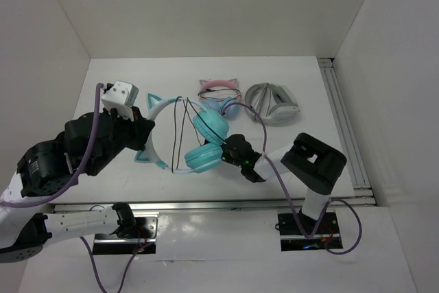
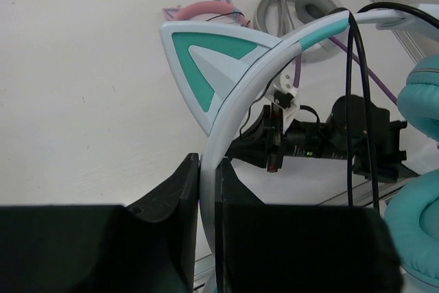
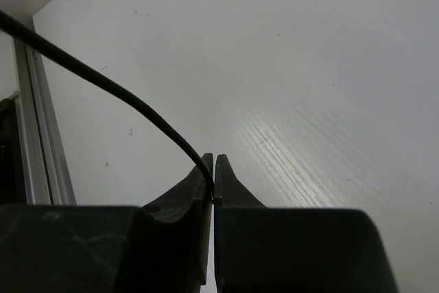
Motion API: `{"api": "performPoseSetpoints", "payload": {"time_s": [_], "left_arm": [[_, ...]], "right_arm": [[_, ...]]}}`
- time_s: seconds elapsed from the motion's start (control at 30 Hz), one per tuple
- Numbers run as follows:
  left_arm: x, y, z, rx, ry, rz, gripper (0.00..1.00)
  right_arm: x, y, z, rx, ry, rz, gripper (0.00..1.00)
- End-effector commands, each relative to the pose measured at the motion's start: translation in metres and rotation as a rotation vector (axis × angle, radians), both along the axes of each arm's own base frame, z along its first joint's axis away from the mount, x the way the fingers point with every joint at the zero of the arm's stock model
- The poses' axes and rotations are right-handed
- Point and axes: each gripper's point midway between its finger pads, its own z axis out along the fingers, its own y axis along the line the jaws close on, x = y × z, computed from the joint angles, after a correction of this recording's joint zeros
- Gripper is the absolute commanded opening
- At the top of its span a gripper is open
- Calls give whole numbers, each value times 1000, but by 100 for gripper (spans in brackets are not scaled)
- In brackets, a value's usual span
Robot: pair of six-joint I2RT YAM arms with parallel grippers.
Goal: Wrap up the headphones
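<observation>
The headphones have two teal ear cups [image 1: 208, 128] on a pale headband [image 1: 159, 109] with teal cat ears, held up above the table. My left gripper [image 1: 144, 134] is shut on the headband [image 2: 236, 104] just below one cat ear [image 2: 206, 60]. The thin dark cable [image 1: 180, 128] hangs in loops over the band [image 2: 352, 101]. My right gripper [image 1: 241, 154] is beside the cups and is shut on the cable [image 3: 103, 81], pinched at the fingertips [image 3: 212, 173]. The ear cups [image 2: 425, 101] show at the right edge of the left wrist view.
A pink-banded cat-ear pair [image 1: 219, 90] and a grey-white pair [image 1: 274, 104] lie at the back of the table, also seen in the left wrist view [image 2: 206, 12] [image 2: 295, 6]. A metal rail [image 1: 343, 121] runs along the right wall [image 3: 41, 135].
</observation>
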Motion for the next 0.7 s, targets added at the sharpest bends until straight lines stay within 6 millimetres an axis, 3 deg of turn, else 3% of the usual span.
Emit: {"api": "performPoseSetpoints", "payload": {"time_s": [0.0, 0.03, 0.07, 0.17, 0.47, 0.5, 0.57, 0.67], "left_arm": [[7, 12, 37, -190, -72, 118, 0], [12, 23, 33, -173, -80, 190, 0], [16, 26, 25, -169, -73, 234, 0], [28, 42, 10, -133, -88, 388, 0], [87, 47, -23, 29, -40, 637, 0], [95, 45, -36, 68, -22, 642, 0], [106, 46, -41, 69, -36, 664, 0], [114, 48, -69, 149, 7, 679, 0]], "right_arm": [[-7, 10, 32, 94, -73, -3, 4], [-14, 9, 30, 80, -65, -6, 4], [-24, 14, 45, 91, -90, -24, 4], [-56, 17, 46, 41, -106, -57, 3], [-156, 20, 77, -59, -188, -47, 0], [-157, 15, 76, -102, -201, -61, 0], [-166, 20, 92, -101, -205, -46, 0], [-175, 16, 113, -140, -252, -58, 0]]}}
